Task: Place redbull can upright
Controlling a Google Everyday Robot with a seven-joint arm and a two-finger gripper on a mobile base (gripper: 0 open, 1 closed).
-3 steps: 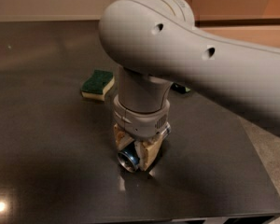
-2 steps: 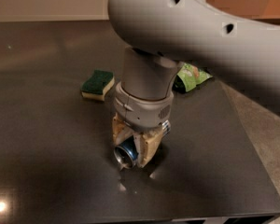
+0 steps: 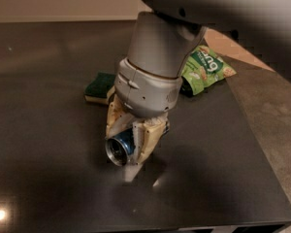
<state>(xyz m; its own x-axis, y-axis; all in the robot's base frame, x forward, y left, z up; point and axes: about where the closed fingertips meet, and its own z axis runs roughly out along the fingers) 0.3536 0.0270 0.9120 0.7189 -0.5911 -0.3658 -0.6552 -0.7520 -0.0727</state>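
The redbull can (image 3: 120, 147) is blue with a silver end that faces the camera. It lies on its side between the cream fingers of my gripper (image 3: 131, 144), which is shut on it and holds it just above the dark table (image 3: 43, 130) near the front middle. Most of the can's body is hidden by the fingers (image 3: 148, 137) and the grey wrist above them.
A green and yellow sponge (image 3: 100, 87) lies on the table behind the gripper to the left. A green snack bag (image 3: 206, 67) lies at the back right near the table's right edge. The table's front edge runs along the bottom.
The arm has lifted and tilted, and the gripper with the can has risen a little off the table. The snack bag now shows much more behind the arm.
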